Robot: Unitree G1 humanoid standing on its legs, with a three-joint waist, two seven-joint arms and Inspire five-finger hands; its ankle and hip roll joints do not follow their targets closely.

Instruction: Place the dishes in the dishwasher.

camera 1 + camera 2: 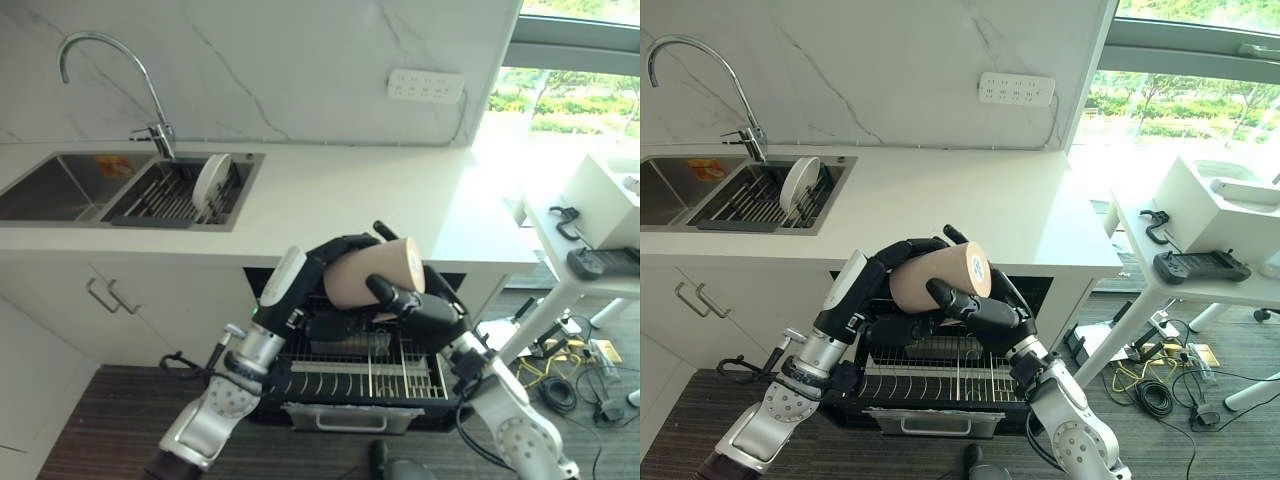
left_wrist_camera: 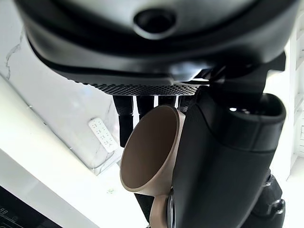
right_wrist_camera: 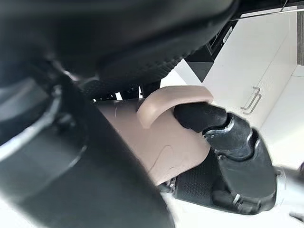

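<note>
Above the pulled-out wire dishwasher rack (image 1: pixel 370 375), in front of the white table (image 1: pixel 380 200), a beige, stiff ceramic mug (image 1: pixel 375 272), judged fragile and slippery, is held on its side by the left hand (image 1: pixel 310 275) and right hand (image 1: pixel 415 300), fingers curled round its body and handle.

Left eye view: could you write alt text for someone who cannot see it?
Two robot hands, left hand and right hand, grip a tan mug on its side above a pulled-out dishwasher rack. Behind, a white plate stands in the sink rack.
</note>
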